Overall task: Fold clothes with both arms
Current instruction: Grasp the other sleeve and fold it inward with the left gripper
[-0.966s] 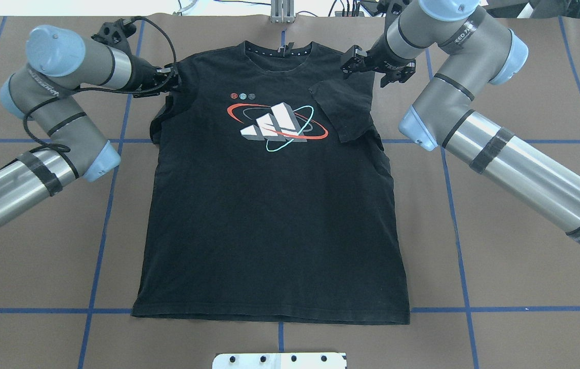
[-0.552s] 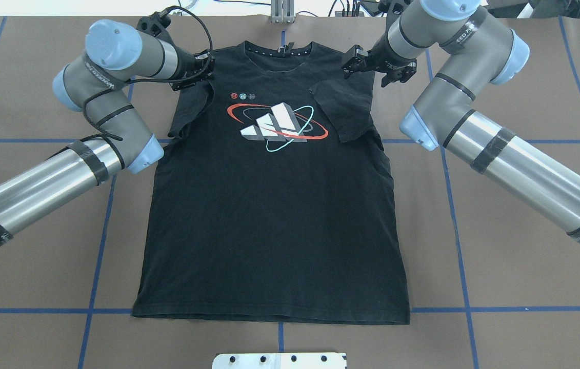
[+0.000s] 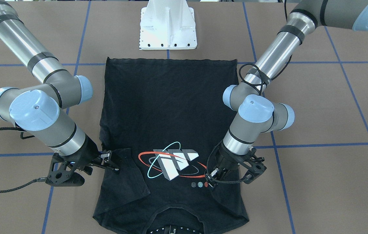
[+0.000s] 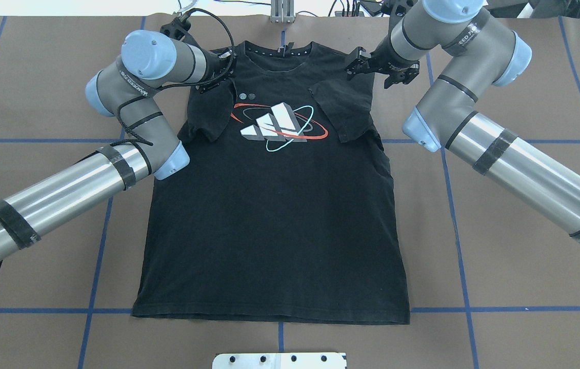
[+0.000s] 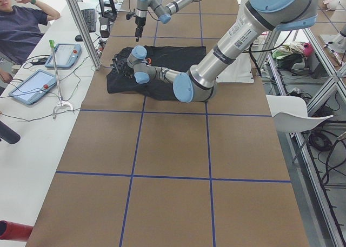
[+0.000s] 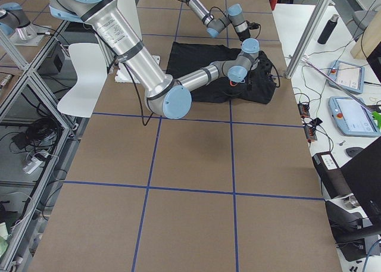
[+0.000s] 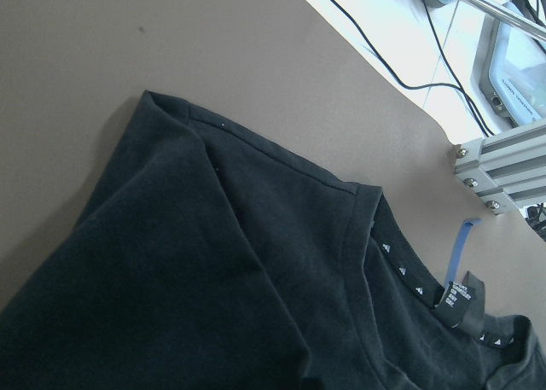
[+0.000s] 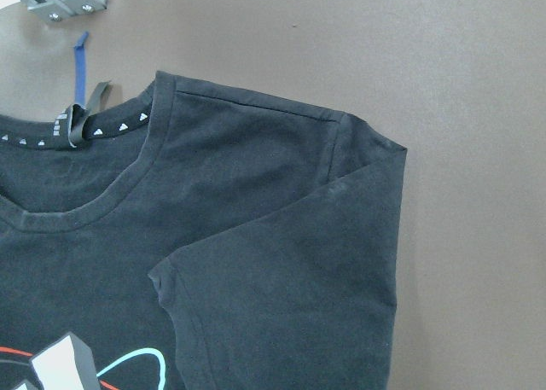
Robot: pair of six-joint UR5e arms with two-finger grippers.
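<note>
1. Shows one black T-shirt (image 4: 269, 220) lying flat and face up on the brown table (image 4: 500, 256), with the collar (image 4: 277, 54) on the side far from the robot and the hem (image 4: 269, 318) close to the white base (image 3: 167, 26).
2. Shows the graphic (image 4: 277, 123) of grey-white blocks with red and teal rings on the upper chest, between the two end effectors.
3. Places the left end effector (image 3: 211, 178) low over the shirt's shoulder, just beside the collar and near the small round logos, touching the cloth.
4. Appears to pinch there the upper edge of the left sleeve (image 4: 207, 115) with the fingers together; lets this sleeve drape inward over the chest, as far as the end of the red ring.
5. Gives in the left wrist view the shoulder seam, the collar and the neck label, from very near.
6. Places the right end effector (image 3: 114, 161) at the other shoulder, with the fingers apart and holding nothing, just above the top of the right sleeve (image 4: 343, 110).
7. Shows this right sleeve folded inward and lying on the chest, with its edge just beside the other end of the red ring.
8. Leaves the lower body of the shirt unfolded and smooth, well apart from both end effectors.
</note>
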